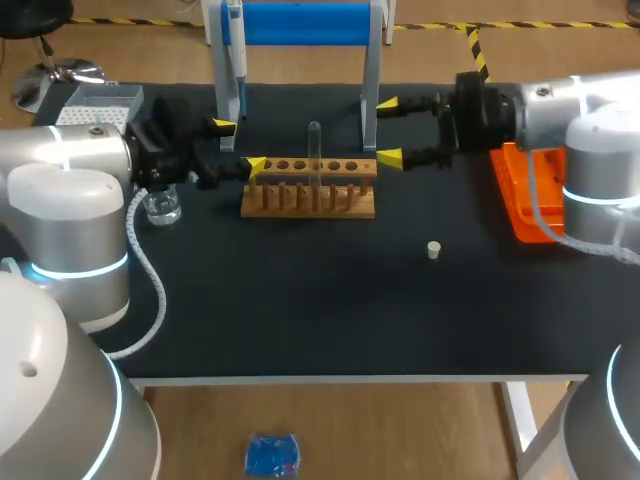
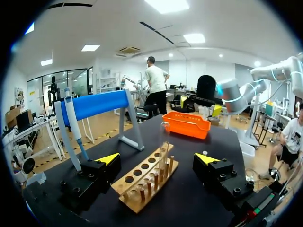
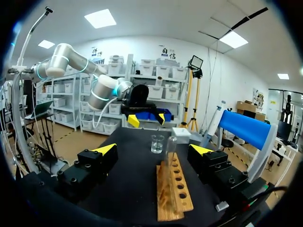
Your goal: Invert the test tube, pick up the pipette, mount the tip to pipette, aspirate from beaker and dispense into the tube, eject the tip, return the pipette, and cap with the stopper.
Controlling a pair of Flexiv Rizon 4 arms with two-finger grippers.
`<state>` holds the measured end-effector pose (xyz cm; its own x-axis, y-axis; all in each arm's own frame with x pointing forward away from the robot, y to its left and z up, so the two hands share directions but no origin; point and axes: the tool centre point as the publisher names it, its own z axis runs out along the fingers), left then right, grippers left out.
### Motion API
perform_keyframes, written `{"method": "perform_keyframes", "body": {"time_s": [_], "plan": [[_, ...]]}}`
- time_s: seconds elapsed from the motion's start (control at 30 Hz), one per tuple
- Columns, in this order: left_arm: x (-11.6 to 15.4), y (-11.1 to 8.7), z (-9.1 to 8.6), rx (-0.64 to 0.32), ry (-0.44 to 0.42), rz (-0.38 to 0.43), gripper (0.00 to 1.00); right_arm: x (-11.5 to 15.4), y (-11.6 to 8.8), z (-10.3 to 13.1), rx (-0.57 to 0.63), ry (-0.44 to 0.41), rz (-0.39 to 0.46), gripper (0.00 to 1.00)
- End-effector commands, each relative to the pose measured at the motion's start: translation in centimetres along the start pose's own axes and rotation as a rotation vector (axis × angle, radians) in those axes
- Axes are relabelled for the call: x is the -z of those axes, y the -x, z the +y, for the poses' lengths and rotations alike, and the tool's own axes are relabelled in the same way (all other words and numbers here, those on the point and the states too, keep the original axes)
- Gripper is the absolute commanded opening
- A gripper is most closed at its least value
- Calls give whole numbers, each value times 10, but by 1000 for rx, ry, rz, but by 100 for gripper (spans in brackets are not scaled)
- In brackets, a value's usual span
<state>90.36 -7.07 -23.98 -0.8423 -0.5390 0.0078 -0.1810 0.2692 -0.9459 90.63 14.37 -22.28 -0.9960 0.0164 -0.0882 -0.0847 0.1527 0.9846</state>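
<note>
A wooden rack (image 1: 310,188) stands mid-table with a clear test tube (image 1: 314,150) upside down in it. My left gripper (image 1: 240,146) is open at the rack's left end, and my right gripper (image 1: 389,130) is open at its right end. Neither holds anything. In the left wrist view the tube (image 2: 164,142) and rack (image 2: 147,177) lie ahead between the open gripper (image 2: 157,158). The right wrist view shows the tube (image 3: 170,149) ahead of the open gripper (image 3: 153,149). The pipette (image 1: 235,50) hangs on the blue stand. A beaker (image 1: 162,205) and a white stopper (image 1: 434,250) rest on the table.
A tip box (image 1: 100,105) sits at the back left behind my left arm. An orange tray (image 1: 525,195) lies at the right under my right arm. The blue stand's legs (image 1: 370,90) rise just behind the rack.
</note>
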Motion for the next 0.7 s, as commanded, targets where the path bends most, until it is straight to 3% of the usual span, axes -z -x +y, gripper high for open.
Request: {"method": "perform_keyframes", "body": {"time_s": [0.03, 0.43, 0.7], "plan": [[0, -1, 1, -1, -6, -4, 100, -16, 24, -9, -6, 49, 47, 100], [0, -1, 1, -1, -6, -4, 100, -46, 39, -17, -68, 133, 120, 100], [0, -1, 1, -1, -6, -4, 100, -64, 37, -27, -110, 126, 137, 100]]}}
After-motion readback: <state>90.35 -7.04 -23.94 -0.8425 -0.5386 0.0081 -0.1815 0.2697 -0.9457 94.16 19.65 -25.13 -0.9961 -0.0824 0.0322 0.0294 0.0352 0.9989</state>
